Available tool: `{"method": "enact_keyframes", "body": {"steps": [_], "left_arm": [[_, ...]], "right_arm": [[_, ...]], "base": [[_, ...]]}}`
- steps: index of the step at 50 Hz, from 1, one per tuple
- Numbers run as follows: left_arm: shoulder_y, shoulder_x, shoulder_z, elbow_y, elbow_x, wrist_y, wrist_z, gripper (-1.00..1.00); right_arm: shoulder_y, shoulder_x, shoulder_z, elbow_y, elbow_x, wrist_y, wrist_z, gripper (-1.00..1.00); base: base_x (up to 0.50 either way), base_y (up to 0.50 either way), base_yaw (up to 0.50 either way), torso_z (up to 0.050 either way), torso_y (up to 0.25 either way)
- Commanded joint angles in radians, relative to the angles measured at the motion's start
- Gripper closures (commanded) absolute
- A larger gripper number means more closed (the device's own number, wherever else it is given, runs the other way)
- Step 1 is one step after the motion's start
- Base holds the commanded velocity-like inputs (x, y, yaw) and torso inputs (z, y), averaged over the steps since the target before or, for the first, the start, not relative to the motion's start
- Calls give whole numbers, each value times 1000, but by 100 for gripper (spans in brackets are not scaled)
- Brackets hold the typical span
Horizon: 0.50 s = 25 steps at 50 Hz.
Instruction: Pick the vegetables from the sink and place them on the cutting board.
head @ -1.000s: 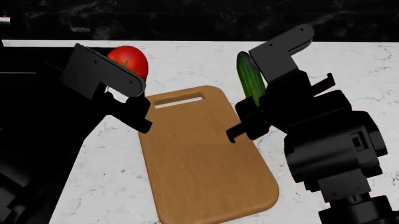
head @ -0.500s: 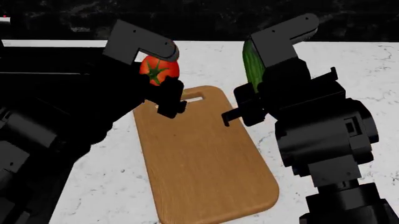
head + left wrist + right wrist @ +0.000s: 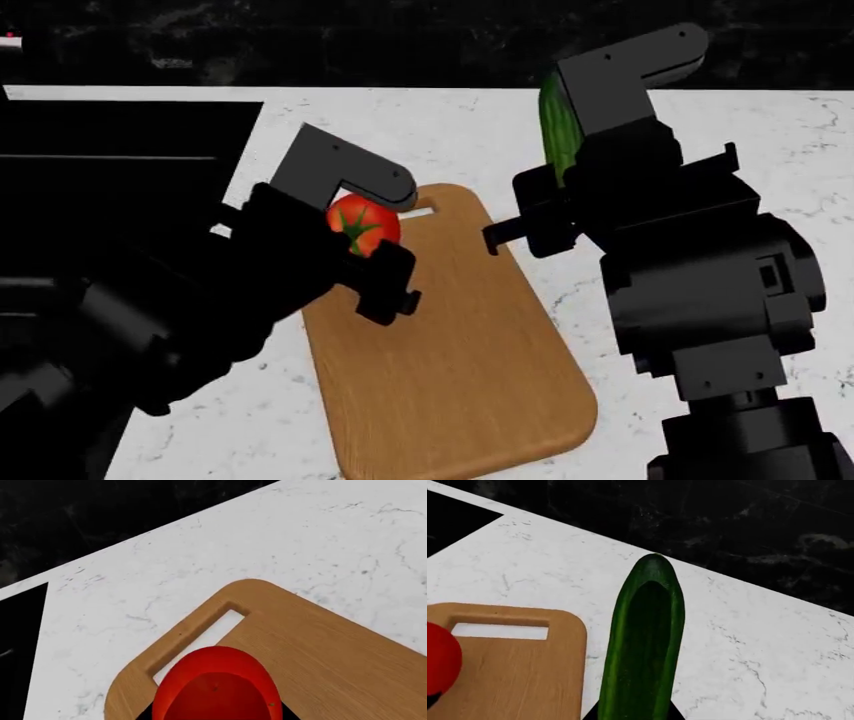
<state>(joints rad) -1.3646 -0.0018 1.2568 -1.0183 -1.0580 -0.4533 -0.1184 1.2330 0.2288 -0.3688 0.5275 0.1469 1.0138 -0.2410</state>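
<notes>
My left gripper (image 3: 363, 232) is shut on the red tomato (image 3: 360, 224) with its green stem and holds it above the slot-handle end of the wooden cutting board (image 3: 454, 370). In the left wrist view the tomato (image 3: 217, 687) hangs over the board (image 3: 333, 655). My right gripper (image 3: 558, 170) is shut on the dark green cucumber (image 3: 558, 125), upright, just off the board's far right edge. In the right wrist view the cucumber (image 3: 644, 645) stands over the white stone beside the board (image 3: 507, 670), and the tomato (image 3: 439, 657) shows at the edge.
The black sink (image 3: 120, 140) lies to the left, set into the white marbled counter (image 3: 240, 400); its corner shows in the left wrist view (image 3: 20, 655). A dark marbled wall (image 3: 400, 40) runs along the back of the counter.
My left gripper has carried the tomato from the sink's edge to the right and down, over the board's handle end. My right gripper has moved slightly up and right with the cucumber.
</notes>
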Motion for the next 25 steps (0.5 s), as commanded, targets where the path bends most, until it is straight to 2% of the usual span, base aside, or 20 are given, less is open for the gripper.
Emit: {"method": "enact_keyframes", "body": {"steps": [1,9,10,22,25], "left_arm": [[25,1,205,-62,-203,68,-45,100],[27,1,249,-59,-220,98,-64,100],[24,1,248,-61,-226,97,-66,-100],[4,1,273,-48,-204,137,-78,-100],[-33,-78,246,128,-224,141,-154,-100]], "right_arm": [[3,-4,5,19,-7,-24,-6,100],[-6,0,11,15,-2,-26,-1,100],[-6,1,10,11,-2,-23,-1,100],[-9,-2,11,25,4,-35,0,100],[-11,-6,6,41,3,-44,-1,100]], "base": [[0,0,0,0,0],[2,0,1,0,0],[11,0,0,0,0],[0,0,0,0,0],[0,0,0,0,0]]}}
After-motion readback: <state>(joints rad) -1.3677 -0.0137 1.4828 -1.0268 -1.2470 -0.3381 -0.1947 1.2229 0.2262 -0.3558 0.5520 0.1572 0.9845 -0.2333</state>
